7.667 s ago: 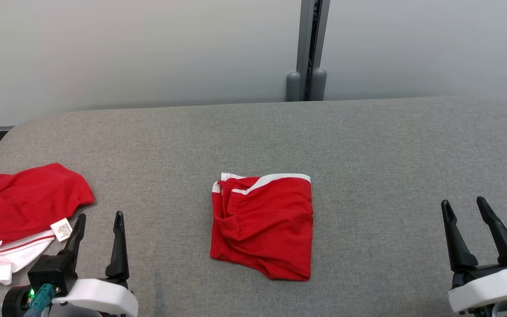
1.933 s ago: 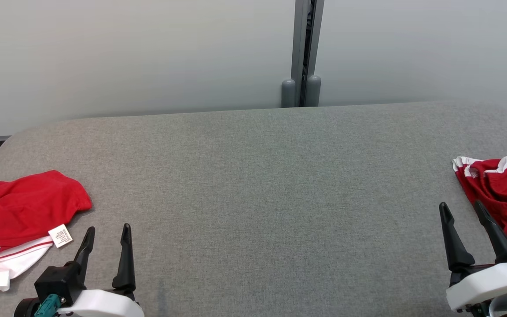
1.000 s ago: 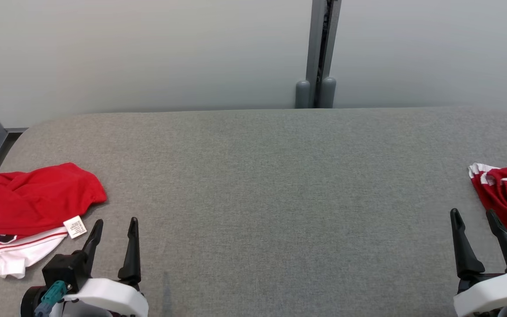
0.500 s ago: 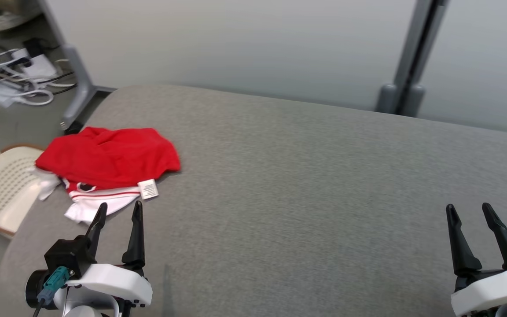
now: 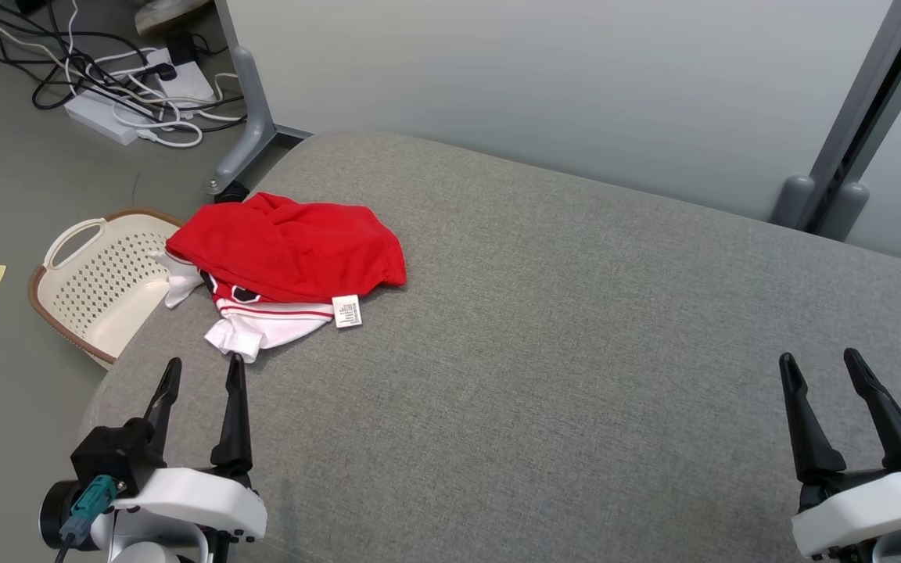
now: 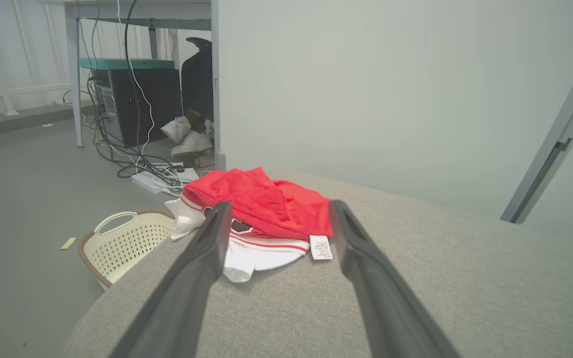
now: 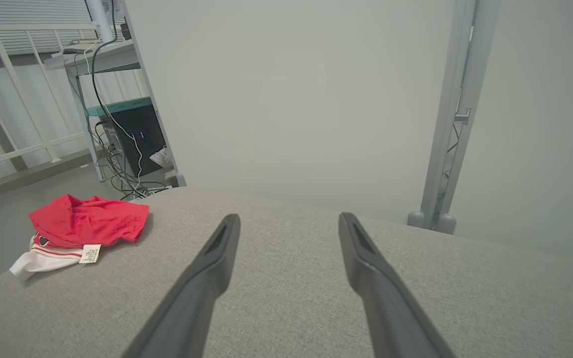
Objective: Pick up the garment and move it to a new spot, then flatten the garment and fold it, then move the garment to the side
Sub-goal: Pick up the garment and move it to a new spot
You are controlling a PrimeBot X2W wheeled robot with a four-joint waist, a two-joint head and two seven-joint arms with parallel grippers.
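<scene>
A crumpled red garment (image 5: 294,246) lies on a white piece with red stripes near the left end of the grey padded table (image 5: 576,313); a white label sticks out at its near edge. My left gripper (image 5: 205,362) stands open just short of the white cloth, nothing between its fingers. In the left wrist view the garment (image 6: 261,204) sits straight ahead beyond the open left gripper (image 6: 280,205). My right gripper (image 5: 819,357) stands open and empty over bare table at the lower right. The right wrist view has the garment (image 7: 92,219) far to the left of the right gripper (image 7: 289,217).
A cream perforated basket (image 5: 98,274) stands on the floor just past the table's left end. Cables and a power strip (image 5: 130,102) lie on the floor behind it. A grey partition post (image 5: 834,188) rises behind the table. A person's shoes (image 6: 187,136) show near a computer tower (image 6: 137,104).
The head camera has swung left, bringing the floor, basket and cables into view; the folded red garment at the right has dropped out of view. Both grippers stay open.
</scene>
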